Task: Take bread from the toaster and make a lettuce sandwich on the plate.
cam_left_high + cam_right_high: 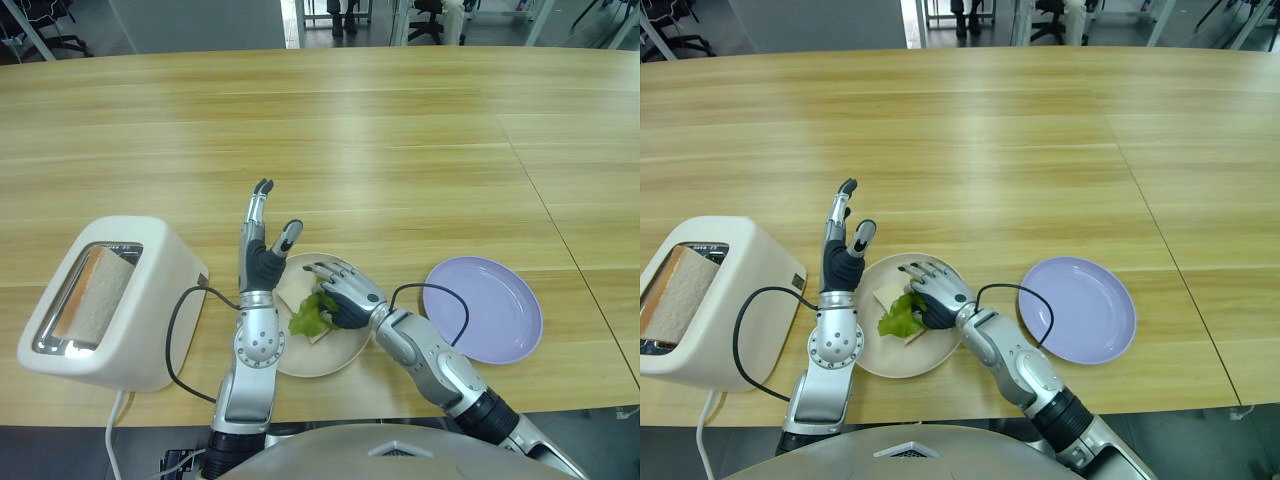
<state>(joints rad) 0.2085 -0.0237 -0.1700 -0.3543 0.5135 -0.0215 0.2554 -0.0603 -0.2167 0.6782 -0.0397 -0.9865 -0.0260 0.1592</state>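
Evidently the step in hand is laying the lettuce (pixel 308 318) onto the bread slice (pixel 292 290) that lies on the beige plate (pixel 335 366). The right robot hand (pixel 346 290) sits on top of the leaf, fingers open and resting on it, likely to seat it squarely on the bread. The left robot hand (pixel 262 250) stands upright just beside the plate's left rim, fingers apart and holding nothing, probably parked clear of the work. In the toaster (pixel 150 320) at the left of the tabletop (pixel 400 150), a second slice (pixel 95 295) stands in the slot, well apart from both hands; it looks needed to close the sandwich. A purple plate (pixel 500 310) lies to the right
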